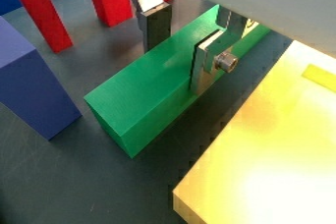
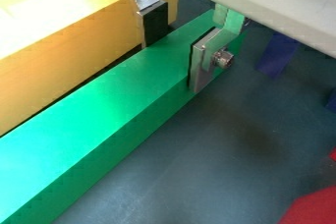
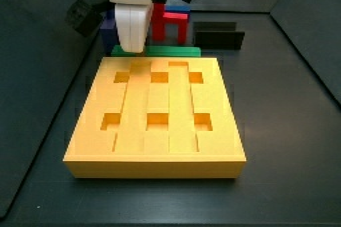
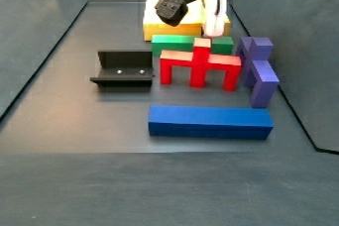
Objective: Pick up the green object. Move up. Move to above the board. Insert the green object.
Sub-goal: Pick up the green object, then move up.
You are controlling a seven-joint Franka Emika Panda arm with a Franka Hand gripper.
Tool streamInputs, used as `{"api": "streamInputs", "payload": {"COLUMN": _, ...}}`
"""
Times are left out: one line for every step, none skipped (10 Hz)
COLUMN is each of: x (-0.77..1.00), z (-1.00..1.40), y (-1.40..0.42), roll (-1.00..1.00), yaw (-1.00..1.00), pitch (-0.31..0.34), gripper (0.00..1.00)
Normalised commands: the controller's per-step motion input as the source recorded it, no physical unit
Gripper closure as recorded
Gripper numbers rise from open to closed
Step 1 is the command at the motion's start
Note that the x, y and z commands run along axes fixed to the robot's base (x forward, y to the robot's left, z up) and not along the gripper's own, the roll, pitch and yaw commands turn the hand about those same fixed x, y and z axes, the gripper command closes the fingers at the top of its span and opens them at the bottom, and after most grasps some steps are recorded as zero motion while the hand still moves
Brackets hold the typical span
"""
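Observation:
The green object point(image 1: 151, 95) is a long bar lying on the dark floor beside the board point(image 1: 269, 144). It also shows in a wrist view point(image 2: 112, 125) and in both side views point(image 3: 174, 49) point(image 4: 179, 43). My gripper point(image 1: 182, 39) point(image 2: 180, 41) is low over the bar and straddles it across its width. One silver finger point(image 1: 210, 61) lies against the bar's side. The dark pad of the other finger point(image 1: 156, 24) lies against the bar's other side. The jaws are closed. The yellow-orange board point(image 3: 158, 112) lies flat with its square holes empty.
A red cross-shaped piece point(image 4: 199, 66) stands close by the green bar, with purple blocks point(image 4: 259, 66) beside it. A long blue block point(image 4: 209, 121) lies nearer the front. The fixture point(image 4: 122, 69) stands apart on the floor. Dark walls enclose the floor.

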Motion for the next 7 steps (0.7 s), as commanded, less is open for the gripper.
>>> {"api": "streamInputs", "payload": {"x": 0.0, "z": 0.0, "y": 0.0, "roll": 0.0, "yaw": 0.0, "pitch": 0.0, "gripper": 1.0}}
{"api": "streamInputs", "payload": {"x": 0.0, "z": 0.0, "y": 0.0, "roll": 0.0, "yaw": 0.0, "pitch": 0.0, "gripper": 1.0}}
{"api": "streamInputs", "payload": {"x": 0.0, "z": 0.0, "y": 0.0, "roll": 0.0, "yaw": 0.0, "pitch": 0.0, "gripper": 1.0}}
{"api": "streamInputs", "payload": {"x": 0.0, "z": 0.0, "y": 0.0, "roll": 0.0, "yaw": 0.0, "pitch": 0.0, "gripper": 1.0}}
{"api": "streamInputs", "payload": {"x": 0.0, "z": 0.0, "y": 0.0, "roll": 0.0, "yaw": 0.0, "pitch": 0.0, "gripper": 1.0}}
{"api": "streamInputs", "payload": {"x": 0.0, "z": 0.0, "y": 0.0, "roll": 0.0, "yaw": 0.0, "pitch": 0.0, "gripper": 1.0}}
{"api": "streamInputs", "payload": {"x": 0.0, "z": 0.83, "y": 0.0, "roll": 0.0, "yaw": 0.0, "pitch": 0.0, "gripper": 1.0}}
